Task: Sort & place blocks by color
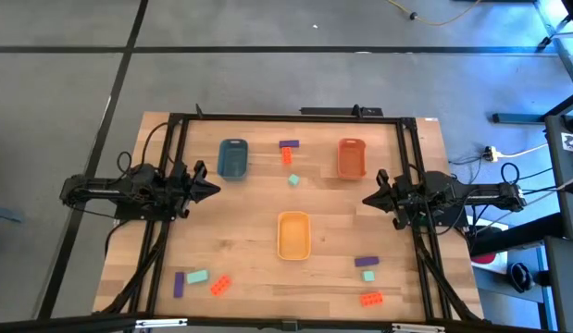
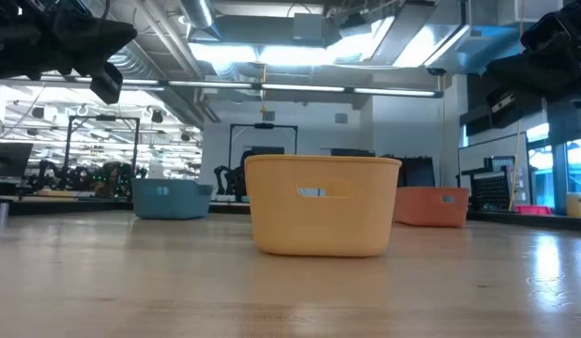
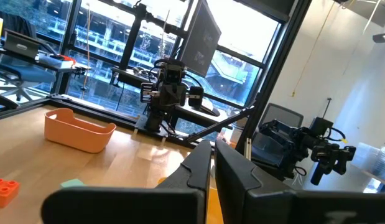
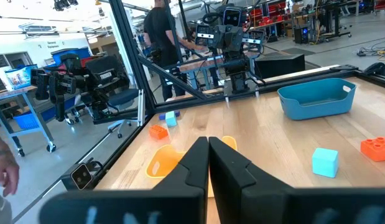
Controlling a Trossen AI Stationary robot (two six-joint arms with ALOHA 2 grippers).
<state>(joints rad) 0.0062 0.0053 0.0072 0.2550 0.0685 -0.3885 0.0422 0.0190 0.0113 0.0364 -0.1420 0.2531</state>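
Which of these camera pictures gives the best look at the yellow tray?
The high view: the yellow tray shows whole from above, open and empty, between both arms. The low view shows only its side wall, close up. The right wrist view catches part of its rim behind the right gripper; the left wrist view shows hardly any of it.

Robotics lab, apparently industrial: wooden table (image 1: pixel 240 231) in black frame (image 1: pixel 267 117), exposed ceiling ducts (image 2: pixel 168 38), other robot rigs (image 4: pixel 232 37) beyond.

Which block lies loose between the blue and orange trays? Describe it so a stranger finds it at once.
Start at the blue tray and orange tray on the table's far side. Between them, a purple block touches an orange-red block. The mint block lies alone, nearer the yellow tray, touching nothing.
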